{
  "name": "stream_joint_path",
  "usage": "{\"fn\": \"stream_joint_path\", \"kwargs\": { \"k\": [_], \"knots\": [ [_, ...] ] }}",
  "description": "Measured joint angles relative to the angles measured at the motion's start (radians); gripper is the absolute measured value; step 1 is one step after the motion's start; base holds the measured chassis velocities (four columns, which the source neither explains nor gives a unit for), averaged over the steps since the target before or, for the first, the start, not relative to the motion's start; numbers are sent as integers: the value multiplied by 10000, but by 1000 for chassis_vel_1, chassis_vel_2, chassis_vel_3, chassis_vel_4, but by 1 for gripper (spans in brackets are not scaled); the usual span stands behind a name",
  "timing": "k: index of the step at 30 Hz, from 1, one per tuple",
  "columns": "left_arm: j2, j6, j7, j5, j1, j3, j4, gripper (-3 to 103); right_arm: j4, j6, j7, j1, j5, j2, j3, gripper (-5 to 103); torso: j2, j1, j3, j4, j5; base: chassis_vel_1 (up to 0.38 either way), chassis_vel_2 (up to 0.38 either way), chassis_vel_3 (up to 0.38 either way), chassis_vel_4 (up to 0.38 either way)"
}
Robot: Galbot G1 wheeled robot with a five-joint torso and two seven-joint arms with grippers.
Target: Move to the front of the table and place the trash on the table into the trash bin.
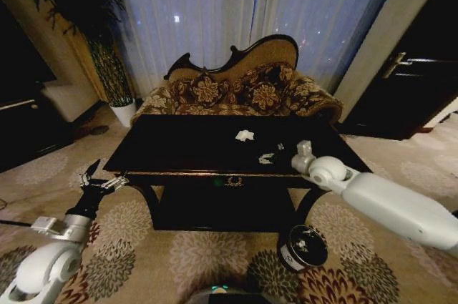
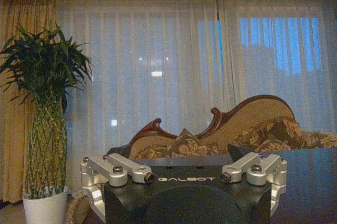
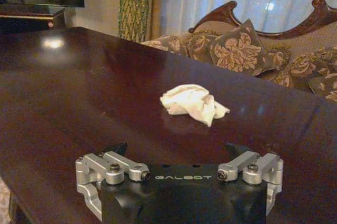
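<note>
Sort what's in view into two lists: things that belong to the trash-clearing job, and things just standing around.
Job:
table
white paper lump, also in the right wrist view
trash bin on the carpet
right gripper, over the table's right part
left gripper, off the table's left corner

Standing around:
sofa
potted plant
curtains
door

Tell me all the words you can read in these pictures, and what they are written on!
"GALBOT" on the left end effector, seen from the left wrist.
"GALBOT" on the right end effector, seen from the right wrist.
The label band on the trash bin is too small and blurred to read.
The gold emblem on the table shows no readable letters.
</note>
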Motion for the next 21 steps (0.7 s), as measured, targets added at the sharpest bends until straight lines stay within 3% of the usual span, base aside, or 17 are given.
{"fn": "stream_joint_path", "kwargs": {
  "k": [8, 21],
  "knots": [
    [0, 0, 0, 0, 0, 0, 0, 100, -918, -106, -66, 1230, 336, 848, -1393, 100, 1, 0, 0, -1, 2, 0, 0, 0, 0],
    [0, 0, 0, 0, 0, 0, 0, 100, -2040, 48, -253, 2715, 973, 2149, -2489, 100, 1, 0, 0, 1, -2, 0, 0, 0, 0]
  ]
}}
